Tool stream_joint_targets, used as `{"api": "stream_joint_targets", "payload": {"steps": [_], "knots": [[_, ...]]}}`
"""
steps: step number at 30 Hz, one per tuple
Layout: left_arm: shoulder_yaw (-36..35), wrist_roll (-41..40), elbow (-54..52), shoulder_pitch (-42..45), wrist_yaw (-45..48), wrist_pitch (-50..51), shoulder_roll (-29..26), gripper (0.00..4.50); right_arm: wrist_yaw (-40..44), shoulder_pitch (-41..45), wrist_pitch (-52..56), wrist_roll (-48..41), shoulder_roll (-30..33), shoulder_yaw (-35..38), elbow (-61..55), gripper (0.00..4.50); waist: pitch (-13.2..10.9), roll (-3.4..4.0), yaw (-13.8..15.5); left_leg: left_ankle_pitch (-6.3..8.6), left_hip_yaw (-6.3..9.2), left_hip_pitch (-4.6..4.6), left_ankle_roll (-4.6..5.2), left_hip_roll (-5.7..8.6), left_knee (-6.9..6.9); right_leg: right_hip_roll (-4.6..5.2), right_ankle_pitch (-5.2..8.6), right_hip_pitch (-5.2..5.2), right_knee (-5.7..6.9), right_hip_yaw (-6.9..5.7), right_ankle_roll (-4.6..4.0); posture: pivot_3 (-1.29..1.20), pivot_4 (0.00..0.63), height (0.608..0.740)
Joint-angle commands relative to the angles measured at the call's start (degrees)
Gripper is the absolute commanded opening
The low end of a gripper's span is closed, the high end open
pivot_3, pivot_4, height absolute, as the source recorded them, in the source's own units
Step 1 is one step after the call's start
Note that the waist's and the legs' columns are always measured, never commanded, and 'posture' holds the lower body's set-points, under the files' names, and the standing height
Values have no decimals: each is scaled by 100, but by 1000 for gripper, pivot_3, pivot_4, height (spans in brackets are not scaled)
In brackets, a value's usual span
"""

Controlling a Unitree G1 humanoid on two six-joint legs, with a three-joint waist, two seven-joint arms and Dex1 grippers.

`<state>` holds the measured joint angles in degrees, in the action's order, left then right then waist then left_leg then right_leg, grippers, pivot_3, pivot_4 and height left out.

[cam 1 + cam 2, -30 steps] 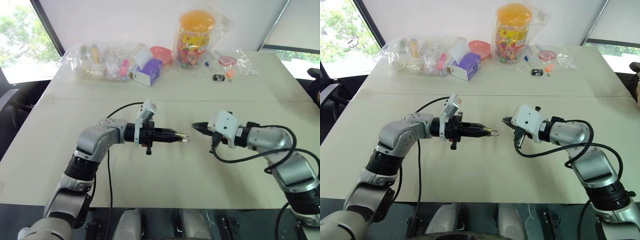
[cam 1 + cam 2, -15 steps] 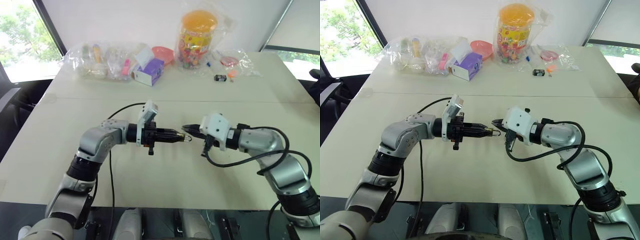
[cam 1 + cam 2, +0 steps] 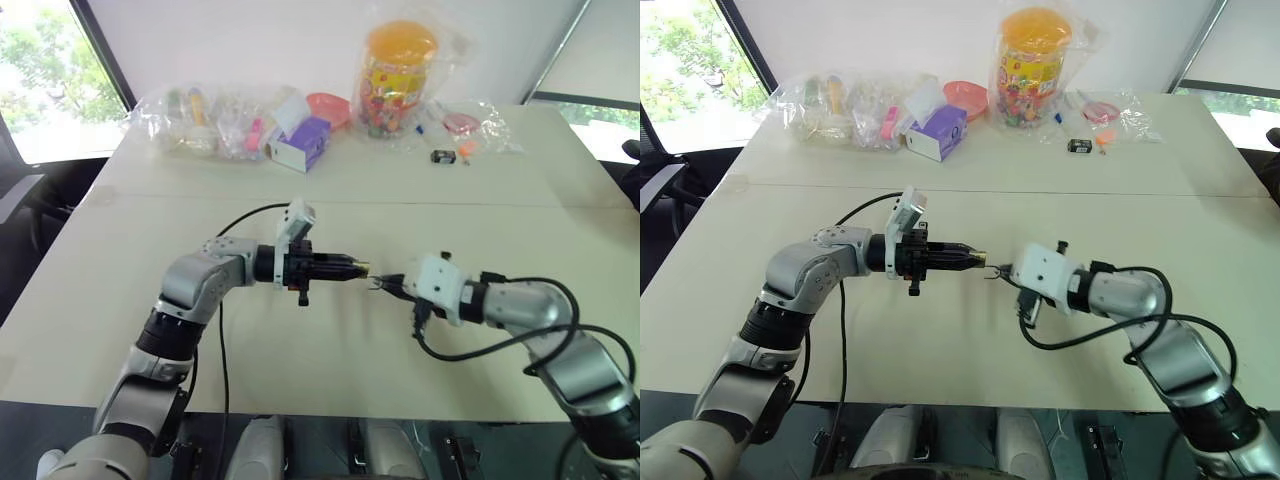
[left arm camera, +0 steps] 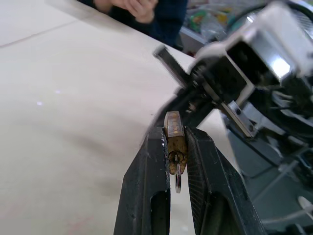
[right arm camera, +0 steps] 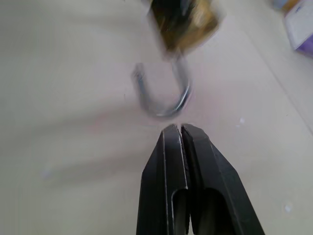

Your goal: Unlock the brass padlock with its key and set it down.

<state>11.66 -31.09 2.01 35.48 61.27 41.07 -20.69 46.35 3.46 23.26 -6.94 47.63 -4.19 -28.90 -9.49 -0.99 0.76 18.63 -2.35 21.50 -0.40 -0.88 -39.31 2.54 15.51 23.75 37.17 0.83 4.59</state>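
My left gripper (image 3: 352, 267) reaches level toward the right, above the table's middle, shut on the brass padlock (image 3: 363, 267). The left wrist view shows the golden block (image 4: 173, 128) pinched between the two black fingers (image 4: 155, 161). A small silvery ring (image 4: 177, 182) hangs at its keyhole end; I cannot tell whether it belongs to the key. My right gripper (image 3: 378, 286) is shut with nothing between its fingers. It sits just below and to the right of the padlock, apart from it. In the right wrist view the silvery shackle (image 5: 164, 95) curves just beyond its fingertips (image 5: 172, 134).
Along the table's (image 3: 320, 350) far edge lie clear bags of small items (image 3: 205, 125), a purple box (image 3: 296, 143), a pink bowl (image 3: 322, 105) and an orange-lidded jar (image 3: 398, 75). A small black item (image 3: 439, 156) lies beside them. A person's hands (image 4: 132, 7) show beyond the table.
The right gripper first closed in on the padlock's shackle end, then dropped down and drew back from it. The left gripper kept the padlock almost still.
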Motion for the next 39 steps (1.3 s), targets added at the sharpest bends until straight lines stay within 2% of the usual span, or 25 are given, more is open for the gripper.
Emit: {"api": "stream_joint_targets", "payload": {"steps": [1,6,11,16,18,20,21,25,29,39], "knots": [[36,287,394,33,-374,-309,346,0,-193,-232,147,-179,-21,679,-459,55,0,0,-13,0,-2,-1,0,0,0,1,0,0,1,1,0,0,150,735],[13,587,1141,238,-712,-629,890,0,-440,-560,656,-363,-121,1109,-1090,55,-1,-1,-13,0,2,-5,0,-4,0,-6,-1,1,6,1,1,0,150,735],[17,974,2170,519,-918,-1212,1353,0,-668,-644,1072,-412,-187,1208,-1570,55,-1,-1,-6,0,4,-4,0,-2,0,-8,-1,0,5,1,1,0,150,735],[9,1284,2961,680,-909,-1673,1516,0,-795,-622,1261,-406,-214,1159,-1709,55,-1,-2,-17,0,4,-2,1,1,0,-9,0,1,3,0,1,0,150,735],[35,1409,3198,686,-875,-1830,1537,1030,-829,-621,1288,-399,-223,1129,-1733,0,-1,-2,-16,0,4,-3,1,0,0,-9,0,1,3,0,1,0,150,735],[26,1474,3289,684,-808,-1897,1520,1804,-852,-598,1322,-406,-223,1106,-1750,0,-1,-1,-11,0,4,-2,1,-1,0,-10,0,1,3,-1,1,0,150,735],[9,1486,3292,664,-766,-1892,1476,2392,-853,-593,1324,-409,-219,1103,-1748,0,0,-1,-11,0,4,-4,1,-1,0,-9,0,0,3,-1,1,0,150,735],[-93,1453,2913,498,-578,-1687,1106,4370,-789,-581,1262,-419,-158,1145,-1676,0,0,-2,-45,0,4,-10,1,-1,0,-8,-1,-6,4,0,1,0,150,735],[-172,1144,1972,282,-252,-1183,664,4449,-659,-569,1245,-445,-47,1185,-1620,0,1,-1,-141,0,8,-10,0,-7,4,-11,0,-2,8,0,1,0,150,735],[-446,615,156,-159,343,-655,-454,4449,-358,-434,1247,-565,214,1357,-1447,0,0,-2,-122,0,8,-5,0,-5,4,3,0,-1,7,-1,1,0,150,735]]}}
